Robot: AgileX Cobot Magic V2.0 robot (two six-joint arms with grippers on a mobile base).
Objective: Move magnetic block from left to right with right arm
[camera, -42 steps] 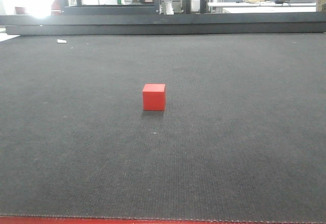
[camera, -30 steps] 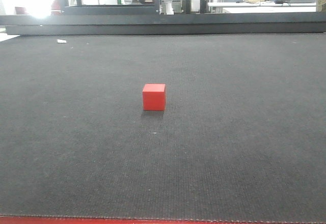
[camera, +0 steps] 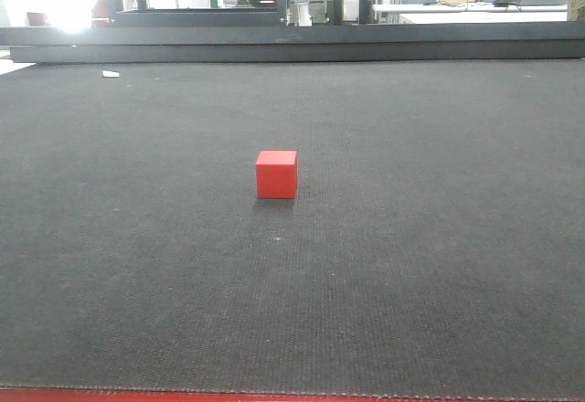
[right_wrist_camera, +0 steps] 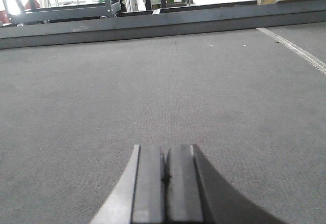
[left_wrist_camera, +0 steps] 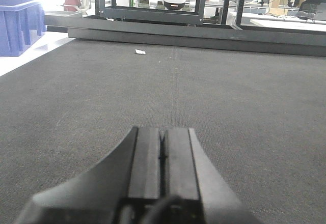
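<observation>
Near the middle of the desk sits the cube, alone and untouched. Nothing of the task is done, I judge: reaching, gripping, carrying it right and letting go are all left. My right fingers are pressed together, holding nothing, low over the desk; my left fingers are likewise closed and empty. Only the front view shows the cube; neither wrist view does. Only the left wrist view shows a blue bin beyond the desk's edge.
</observation>
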